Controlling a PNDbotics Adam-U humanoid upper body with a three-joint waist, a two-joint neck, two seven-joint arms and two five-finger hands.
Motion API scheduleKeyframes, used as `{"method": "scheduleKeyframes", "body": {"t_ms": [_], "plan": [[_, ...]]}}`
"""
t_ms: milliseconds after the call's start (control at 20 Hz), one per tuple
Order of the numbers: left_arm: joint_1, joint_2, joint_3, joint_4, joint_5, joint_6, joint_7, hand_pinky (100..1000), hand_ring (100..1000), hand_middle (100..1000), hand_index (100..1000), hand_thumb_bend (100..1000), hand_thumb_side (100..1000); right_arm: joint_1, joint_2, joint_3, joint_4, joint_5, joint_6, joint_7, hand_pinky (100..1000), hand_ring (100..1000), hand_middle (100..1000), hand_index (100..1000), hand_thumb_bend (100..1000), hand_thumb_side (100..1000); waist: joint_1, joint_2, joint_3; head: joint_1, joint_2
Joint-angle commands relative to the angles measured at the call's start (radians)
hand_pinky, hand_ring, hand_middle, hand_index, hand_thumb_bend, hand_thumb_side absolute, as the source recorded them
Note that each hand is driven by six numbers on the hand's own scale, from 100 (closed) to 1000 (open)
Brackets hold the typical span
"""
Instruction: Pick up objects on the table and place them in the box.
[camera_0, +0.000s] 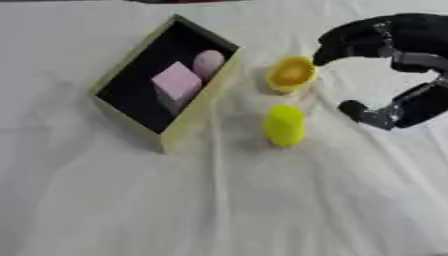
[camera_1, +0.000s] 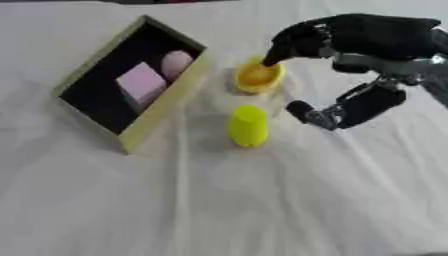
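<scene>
Your right robot hand (camera_1: 350, 60) comes in from the upper right and hangs over the desk (camera_0: 219, 210), which is covered with a creased white cloth. Its fingers (camera_1: 284, 47) arch forward and down, and in the right eye view their tips sit right at the far rim of the yellow cup (camera_1: 258, 76); in the left eye view the same tips appear just beside the cup, so you cannot tell from these views whether they touch it. The thumb (camera_1: 306, 112) points down and toward the left, lower than the fingers and apart from them, with a wide gap between. The hand is spread and grasps nothing. The yellow cup stands with its mouth up, just to the right of the box (camera_0: 197, 112). Nearer to you, a little below the cup, a yellow-green cylinder (camera_0: 284, 125) stands upright on the cloth, apart from the cup and near the thumb but not touching it. The box lies askew, its long side running from the lower left to the upper right, with pale yellowish walls and a black inside. Two things already lie in it: a pink block (camera_0: 177, 82) near the middle, and a rounded pink piece (camera_0: 208, 62) just beyond it toward the far end.
</scene>
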Motion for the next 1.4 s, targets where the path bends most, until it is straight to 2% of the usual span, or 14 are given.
{"method": "scheduleKeyframes", "body": {"t_ms": [50, 150, 300, 350, 650, 900, 1200, 1400], "plan": [[-0.006, 0.006, 0.000, -0.016, 0.006, 0.004, -0.013, 739, 742, 725, 900, 239, 497, -0.031, 0.014, 0.013, 0.066, -0.012, -0.014, 0.027, 903, 957, 823, 898, 211, 493, -0.002, -0.030, 0.001, -0.003, 0.010], [-0.006, 0.002, -0.002, -0.016, 0.007, 0.006, -0.018, 739, 742, 725, 900, 239, 498, -0.044, 0.033, 0.023, 0.111, -0.015, -0.026, 0.038, 906, 959, 822, 899, 214, 484, -0.003, -0.032, 0.003, -0.004, 0.020], [-0.006, -0.001, -0.002, -0.016, 0.008, 0.008, -0.022, 739, 742, 725, 900, 242, 497, -0.062, 0.061, 0.036, 0.176, -0.024, -0.045, 0.059, 917, 968, 818, 901, 252, 418, -0.004, -0.038, 0.007, -0.008, 0.038], [-0.005, -0.002, -0.002, -0.016, 0.008, 0.008, -0.022, 739, 742, 724, 900, 242, 497, -0.067, 0.069, 0.039, 0.193, -0.026, -0.054, 0.067, 919, 971, 817, 902, 244, 429, -0.004, -0.040, 0.008, -0.008, 0.041], [-0.005, -0.008, -0.005, -0.016, 0.011, 0.010, -0.026, 739, 742, 724, 900, 241, 499, -0.078, 0.103, 0.046, 0.258, -0.028, -0.090, 0.084, 925, 976, 814, 903, 255, 404, -0.004, -0.044, 0.011, -0.005, 0.045], [-0.006, -0.011, -0.008, -0.016, 0.012, 0.011, -0.032, 739, 742, 723, 899, 240, 502, -0.080, 0.119, 0.047, 0.297, -0.053, -0.106, 0.101, 934, 987, 805, 905, 218, 404, -0.005, -0.046, 0.017, 0.000, 0.047], [-0.005, -0.012, -0.009, -0.016, 0.012, 0.011, -0.036, 738, 741, 722, 898, 239, 502, -0.077, 0.120, 0.031, 0.265, -0.093, -0.100, 0.114, 931, 985, 804, 906, 209, 394, -0.007, -0.045, 0.020, 0.002, 0.044], [-0.004, -0.013, -0.009, -0.016, 0.012, 0.012, -0.037, 738, 741, 722, 898, 238, 506, -0.064, 0.116, 0.026, 0.200, -0.102, -0.081, 0.117, 930, 986, 806, 907, 194, 408, -0.007, -0.044, 0.022, 0.001, 0.043]]}}
